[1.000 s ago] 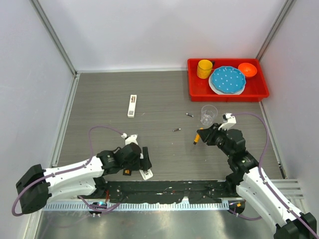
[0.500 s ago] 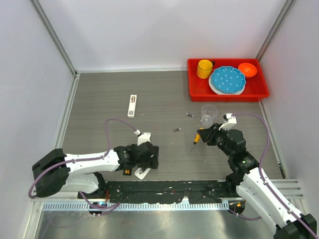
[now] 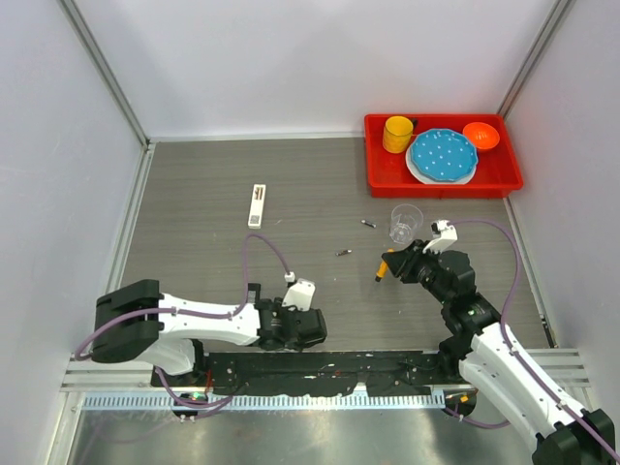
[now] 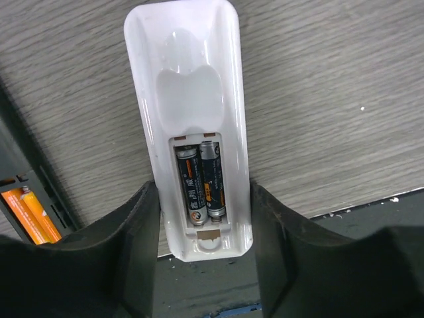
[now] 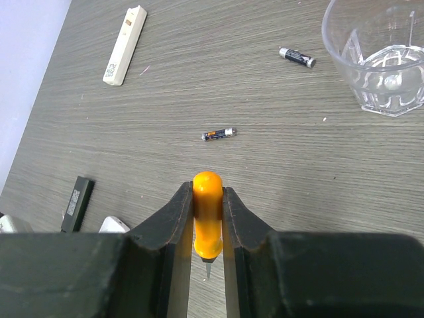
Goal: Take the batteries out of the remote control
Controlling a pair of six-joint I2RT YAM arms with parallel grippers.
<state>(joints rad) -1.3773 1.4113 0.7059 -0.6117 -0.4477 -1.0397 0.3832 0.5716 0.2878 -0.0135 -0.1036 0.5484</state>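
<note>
A white remote control (image 4: 199, 86) lies back-up on the table with its battery bay open. Two black-and-orange batteries (image 4: 201, 180) sit side by side in the bay. My left gripper (image 4: 204, 192) straddles the remote's near end, with both fingers against its sides. From above, the left gripper (image 3: 291, 327) sits low at the table's near edge and hides that remote. My right gripper (image 5: 207, 189) is shut on an orange-handled screwdriver (image 5: 207, 215) and hovers over the table (image 3: 384, 265). Two loose batteries (image 5: 218, 134) (image 5: 296, 57) lie on the table.
A second white remote (image 3: 256, 205) lies at mid-left. A clear cup (image 3: 406, 223) stands by the right gripper. The red tray (image 3: 441, 190) at the back right holds a yellow cup (image 3: 397, 134), blue plate (image 3: 443, 155) and orange bowl (image 3: 480, 136). A black holder with orange cells (image 4: 30, 213) lies left of the held remote.
My left arm swung right along the near edge and its jaws narrowed onto the white remote. The right arm and screwdriver have not moved.
</note>
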